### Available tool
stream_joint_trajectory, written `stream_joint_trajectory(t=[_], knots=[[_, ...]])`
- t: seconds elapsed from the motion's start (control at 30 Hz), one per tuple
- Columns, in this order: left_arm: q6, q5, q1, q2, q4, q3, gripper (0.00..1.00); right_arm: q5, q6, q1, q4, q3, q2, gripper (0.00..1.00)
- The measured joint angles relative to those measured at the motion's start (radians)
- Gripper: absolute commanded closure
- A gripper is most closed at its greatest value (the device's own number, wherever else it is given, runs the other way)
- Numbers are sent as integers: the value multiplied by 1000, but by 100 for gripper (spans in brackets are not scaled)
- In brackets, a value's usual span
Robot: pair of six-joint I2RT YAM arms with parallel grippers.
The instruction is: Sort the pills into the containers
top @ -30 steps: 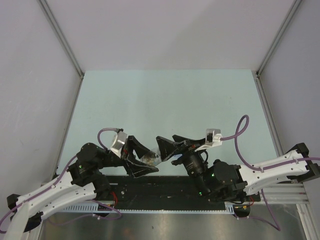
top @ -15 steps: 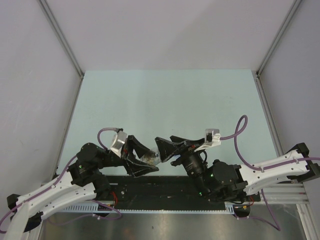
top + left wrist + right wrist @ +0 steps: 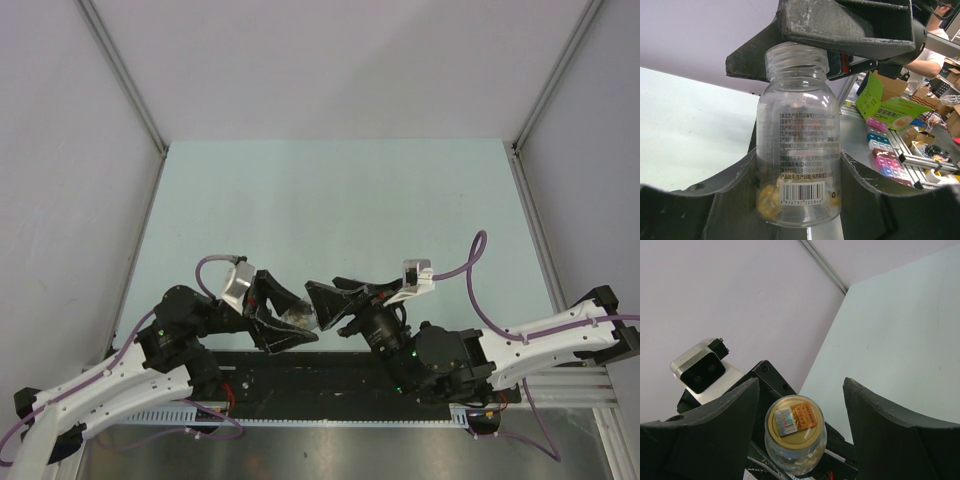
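My left gripper (image 3: 293,323) is shut on a clear plastic pill bottle (image 3: 298,319) and holds it sideways above the table's near edge. In the left wrist view the bottle (image 3: 797,135) stands between my fingers (image 3: 705,205), with yellow pills (image 3: 769,197) in its bottom and a threaded neck. My right gripper (image 3: 322,300) is open, its jaws on either side of the bottle's mouth end. In the right wrist view the bottle's gold top with a sticker (image 3: 794,419) sits between my spread fingers (image 3: 720,430). The blue pill box is out of view.
The pale green table (image 3: 330,200) lies between grey walls. A black strip (image 3: 330,385) runs along the near edge under both arms. Beyond the cell, the left wrist view shows a bench with coloured boxes (image 3: 879,145) and a green carton (image 3: 890,107).
My right gripper has moved a little left, closer round the bottle's top end. My left gripper and the bottle have stayed still.
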Motion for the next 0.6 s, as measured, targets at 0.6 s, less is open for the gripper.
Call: stream_joint_trajectory(t=[0.6], knots=[[0, -1, 0, 6, 0, 0, 99, -33, 60, 0, -47, 5, 5, 53]])
